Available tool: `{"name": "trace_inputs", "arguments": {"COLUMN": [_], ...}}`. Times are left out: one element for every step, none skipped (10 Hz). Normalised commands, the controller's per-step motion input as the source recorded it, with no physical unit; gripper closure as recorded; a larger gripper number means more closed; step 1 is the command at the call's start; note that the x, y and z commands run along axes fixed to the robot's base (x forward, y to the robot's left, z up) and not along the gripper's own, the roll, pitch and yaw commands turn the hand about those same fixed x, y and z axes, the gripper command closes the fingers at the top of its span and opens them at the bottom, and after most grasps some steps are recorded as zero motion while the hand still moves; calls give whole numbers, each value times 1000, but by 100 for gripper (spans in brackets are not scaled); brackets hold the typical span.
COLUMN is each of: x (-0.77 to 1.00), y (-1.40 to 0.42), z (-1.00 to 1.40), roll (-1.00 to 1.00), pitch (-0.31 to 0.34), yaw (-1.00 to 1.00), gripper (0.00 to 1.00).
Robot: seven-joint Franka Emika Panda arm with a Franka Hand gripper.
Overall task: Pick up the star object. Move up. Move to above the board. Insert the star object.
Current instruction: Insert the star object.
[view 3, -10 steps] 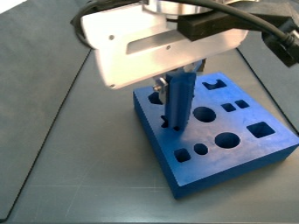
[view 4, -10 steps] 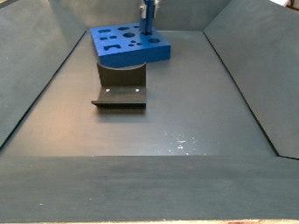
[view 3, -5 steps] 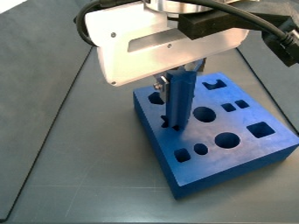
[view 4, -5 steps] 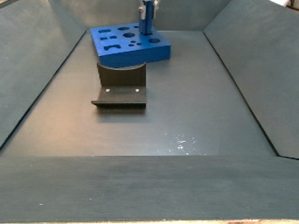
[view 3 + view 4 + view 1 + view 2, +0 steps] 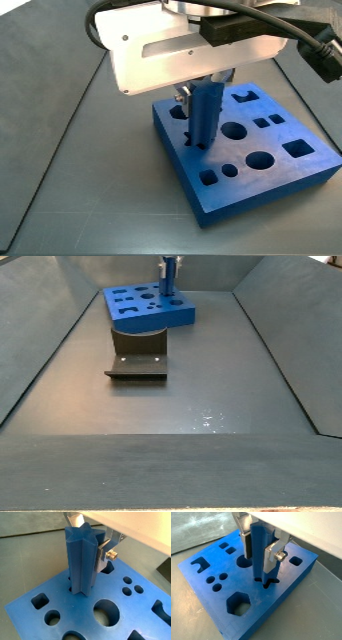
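Close up, the star object (image 5: 83, 559) stands upright between the silver fingers (image 5: 273, 553), which pinch its upper part from two sides; its lower end is not yet in the star hole of the board (image 5: 211, 594). Just above it hangs the gripper (image 5: 203, 82), over the board's left half. Farther off, the fixture (image 5: 138, 361) stands clear of the board's near edge.

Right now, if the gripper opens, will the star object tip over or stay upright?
Probably it tips over: the star object does not yet stand with its lower end in the star hole of the board. It looks stiff, and its ridged sides should resist turning once in the hole. The gripper, above the board, holds it near the top.
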Motion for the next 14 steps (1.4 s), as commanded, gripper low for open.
{"name": "trace_inputs", "arguments": {"x": [-57, -29, -351, -154, 0, 57, 217, 69, 0, 163, 86, 23, 0, 0], "y": [0, 14, 126, 14, 0, -46, -254, 0, 0, 129, 180, 180, 14, -9], "z": [0, 0, -83, 0, 0, -97, -234, 0, -60, -934, -960, -880, -151, -217], "roll": [20, 0, 40, 0, 0, 71, 223, 0, 0, -134, -29, -80, -117, 0], "pitch": [37, 0, 0, 0, 0, 0, 51, 0, 0, 149, 269, 323, 9, -71], "yaw": [-237, 0, -86, 0, -17, -177, -431, -51, 0, -120, -223, -254, 0, 0], "gripper": [100, 100, 100, 100, 100, 100, 100, 100, 100, 100, 100, 100, 100, 100]}}
